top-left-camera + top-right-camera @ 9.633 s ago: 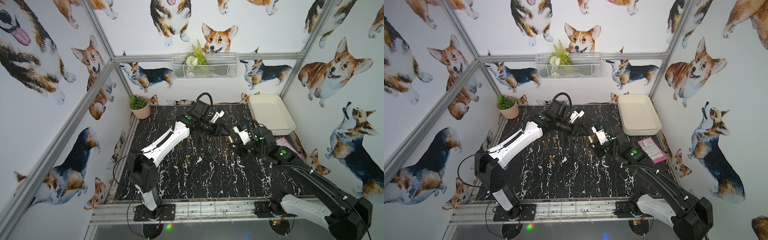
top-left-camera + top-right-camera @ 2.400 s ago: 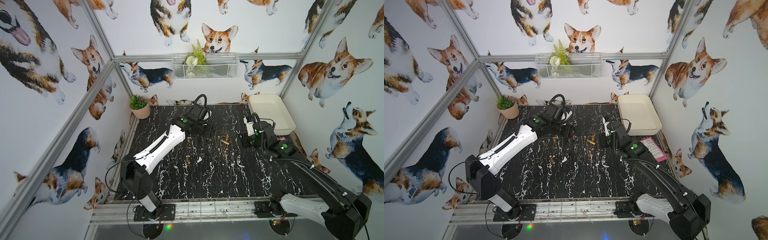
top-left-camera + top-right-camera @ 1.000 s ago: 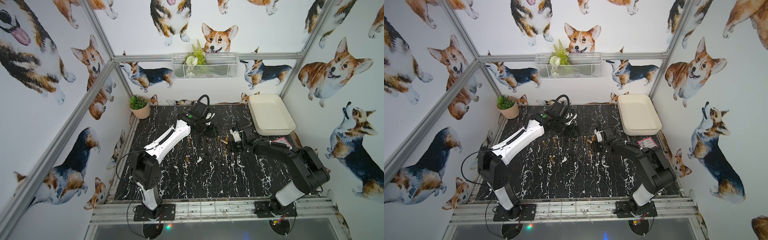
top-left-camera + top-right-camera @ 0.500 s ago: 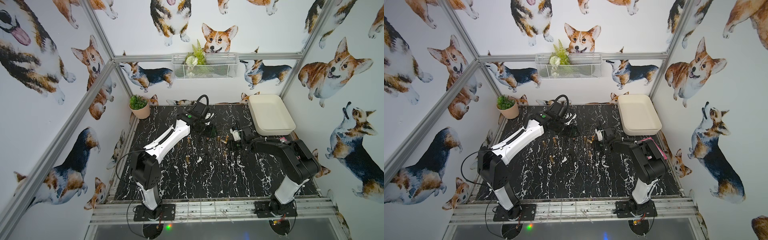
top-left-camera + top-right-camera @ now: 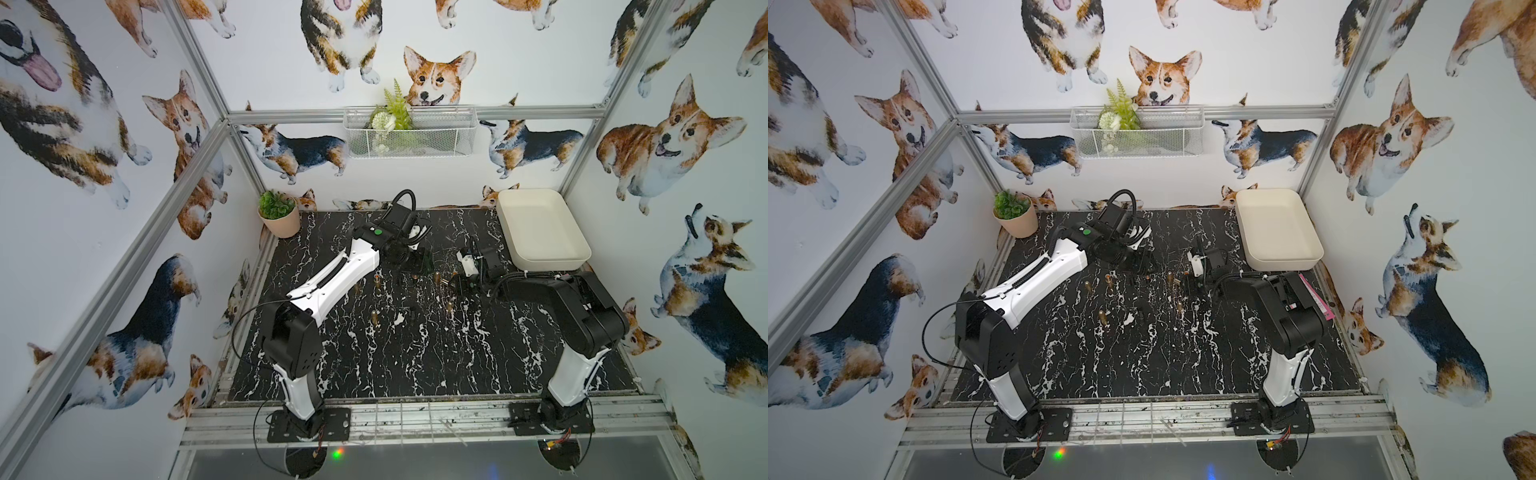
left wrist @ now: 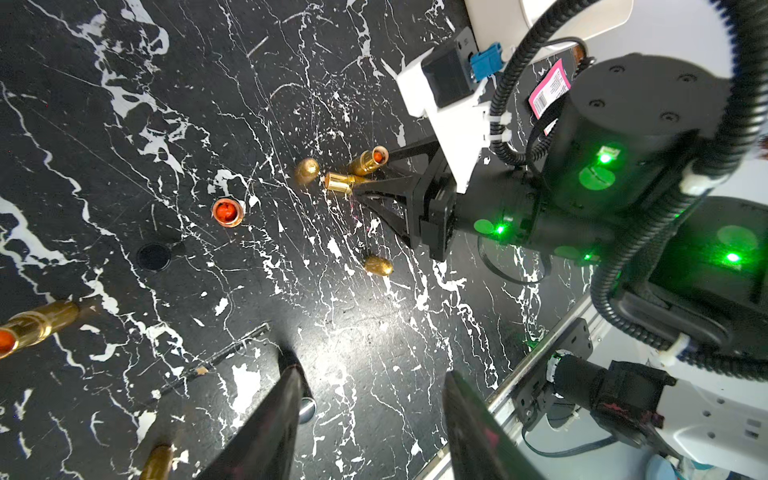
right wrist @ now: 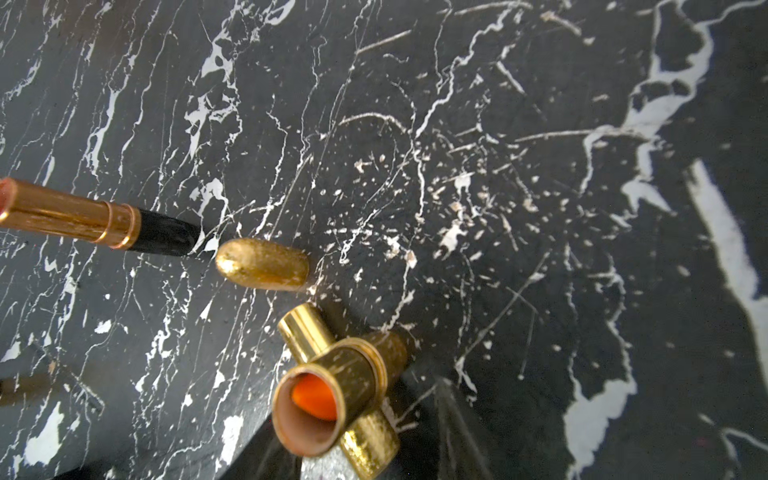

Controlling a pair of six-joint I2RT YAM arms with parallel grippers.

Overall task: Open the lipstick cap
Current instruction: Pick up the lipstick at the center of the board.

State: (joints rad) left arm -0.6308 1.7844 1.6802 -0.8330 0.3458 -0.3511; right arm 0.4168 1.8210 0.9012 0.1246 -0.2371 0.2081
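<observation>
Bases of both arms sit on the near rail point(image 5: 415, 419), and the black marbled surface point(image 5: 415, 365) runs back from it. Past mid-depth I note several gold lipsticks scattered apart, among them one standing uncapped point(image 6: 227, 212) with its red-orange bullet facing up, and one with a black base point(image 7: 83, 220). The right arm point(image 5: 540, 291) reaches in low from its side, and the right jaws are down at the surface on the task lipstick point(image 7: 320, 395). That lipstick is a gold tube with the cap off and an orange bullet visible in its mouth, and it crosses in front of a second gold tube point(image 7: 305, 332). The pair sits at the tips of the right jaws, which stand part-way apart. I cannot tell from either wrist view whether they are clamped on anything. A loose gold cap point(image 7: 262, 264) rests just beside the pair, not touching it. The left arm point(image 5: 332, 278) stretches farther back, and the left jaws point down at the surface, spread open with nothing between them. A pink card point(image 5: 1316, 299) lies at the right edge beside the right arm. Beyond it a white tray point(image 5: 548, 262) occupies the far right corner and a potted plant point(image 5: 279, 216) the far left. A wire basket point(image 5: 409, 137) with greenery hangs on the back wall.
</observation>
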